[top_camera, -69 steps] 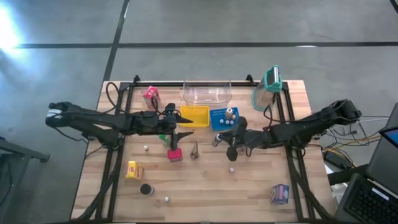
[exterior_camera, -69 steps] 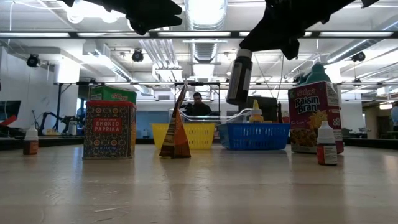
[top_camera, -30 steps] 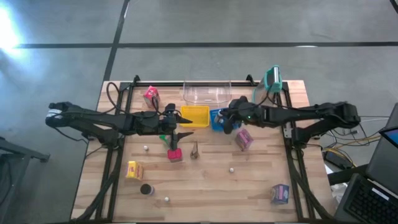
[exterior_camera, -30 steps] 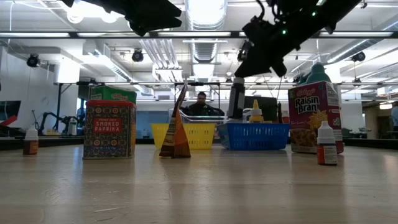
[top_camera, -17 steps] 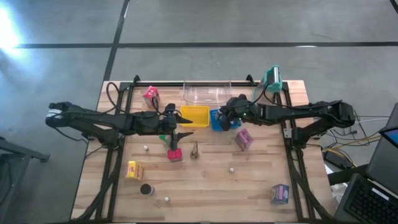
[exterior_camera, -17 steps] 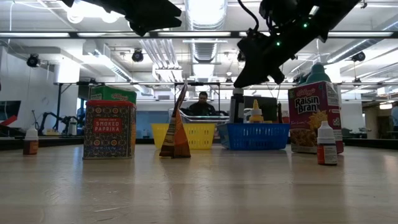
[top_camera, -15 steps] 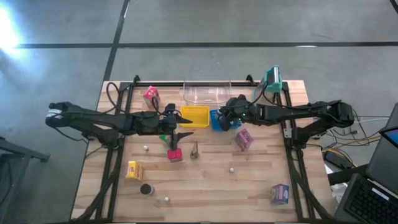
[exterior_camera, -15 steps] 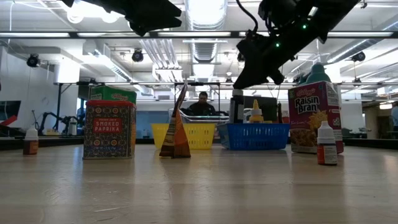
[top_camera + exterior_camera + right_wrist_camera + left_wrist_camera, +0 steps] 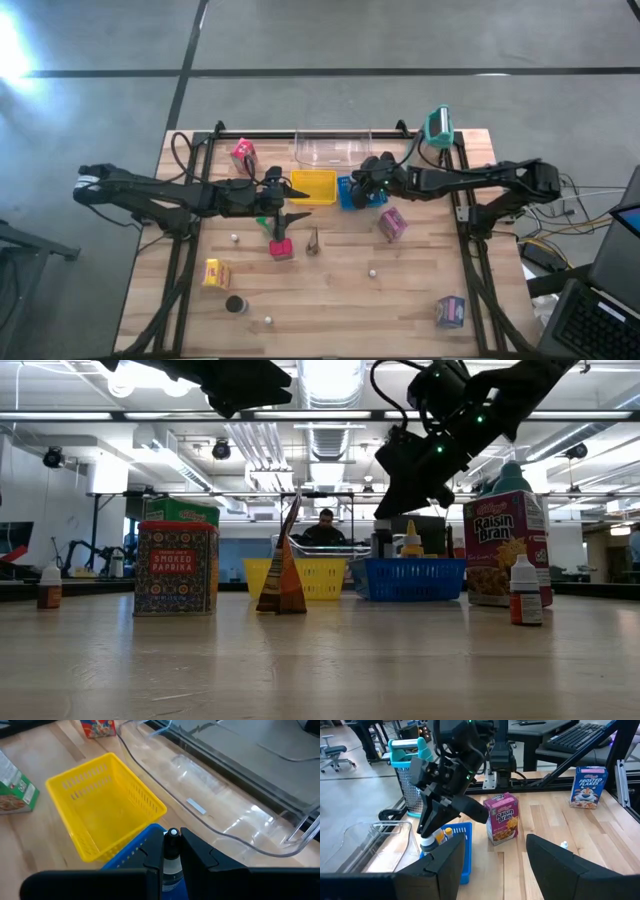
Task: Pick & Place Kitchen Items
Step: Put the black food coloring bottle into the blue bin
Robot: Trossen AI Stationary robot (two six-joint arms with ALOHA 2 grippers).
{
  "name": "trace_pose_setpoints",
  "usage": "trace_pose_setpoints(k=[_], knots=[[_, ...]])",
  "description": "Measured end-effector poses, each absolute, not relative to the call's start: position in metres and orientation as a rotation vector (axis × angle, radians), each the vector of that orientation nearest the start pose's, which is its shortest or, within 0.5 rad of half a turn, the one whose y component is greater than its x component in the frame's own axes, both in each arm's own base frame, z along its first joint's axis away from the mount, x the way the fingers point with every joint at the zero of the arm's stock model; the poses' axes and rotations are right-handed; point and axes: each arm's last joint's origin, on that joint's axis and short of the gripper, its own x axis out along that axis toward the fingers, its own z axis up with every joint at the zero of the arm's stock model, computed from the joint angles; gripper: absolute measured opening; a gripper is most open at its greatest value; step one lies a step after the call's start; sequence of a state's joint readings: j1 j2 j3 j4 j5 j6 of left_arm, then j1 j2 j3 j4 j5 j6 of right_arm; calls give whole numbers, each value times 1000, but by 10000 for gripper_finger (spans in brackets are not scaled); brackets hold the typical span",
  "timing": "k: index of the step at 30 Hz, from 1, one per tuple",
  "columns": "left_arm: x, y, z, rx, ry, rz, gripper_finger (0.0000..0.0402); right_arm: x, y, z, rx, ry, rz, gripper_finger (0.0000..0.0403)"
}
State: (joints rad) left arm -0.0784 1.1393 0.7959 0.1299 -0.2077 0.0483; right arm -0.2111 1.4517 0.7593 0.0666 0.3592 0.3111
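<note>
Bottle (image 9: pixel 172 851) (small, white cap, dark body) was pinched between the right gripper's (image 9: pixel 172 845) fingers, held upright just over the blue basket (image 9: pixel 352 191) at the back-centre of the table (image 9: pixel 340 290). From the low view the right gripper (image 9: pixel 412 465) hung above that basket w/ the bottle's lower part down near the basket rim; couldn't tell if it touched the floor of the basket yet. Yellow basket (image 9: pixel 102 807) sat right beside the blue one and looked bare inside.

Handling guess: light, rigid plastic, smooth round sides so prob. a bit slippery; narrow and tall so tippy once let go. Grip was high, near the cap/neck, which seemed ok for lowering straight down (body grip would be steadier imo). Other small bottles already in the blue basket, so crowding could knock it over.

Left gripper (image 9: pixel 285 205) waited over the table's left-middle, fingers parted w/ nothing between them, near a red carton (image 9: pixel 281 249). Loose items were left on the table: pink carton (image 9: pixel 392 223), yellow carton (image 9: pixel 214 272), dark disc (image 9: pixel 235 304), small white-capped bottles (image 9: pixel 372 271).
</note>
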Motion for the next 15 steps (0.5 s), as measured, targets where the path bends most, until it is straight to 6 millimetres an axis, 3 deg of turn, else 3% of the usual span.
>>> trace_pose_setpoints(k=[15], knots=[[254,-14,296,80,221,123,218,286,-77,185,239,602,-674,36]])
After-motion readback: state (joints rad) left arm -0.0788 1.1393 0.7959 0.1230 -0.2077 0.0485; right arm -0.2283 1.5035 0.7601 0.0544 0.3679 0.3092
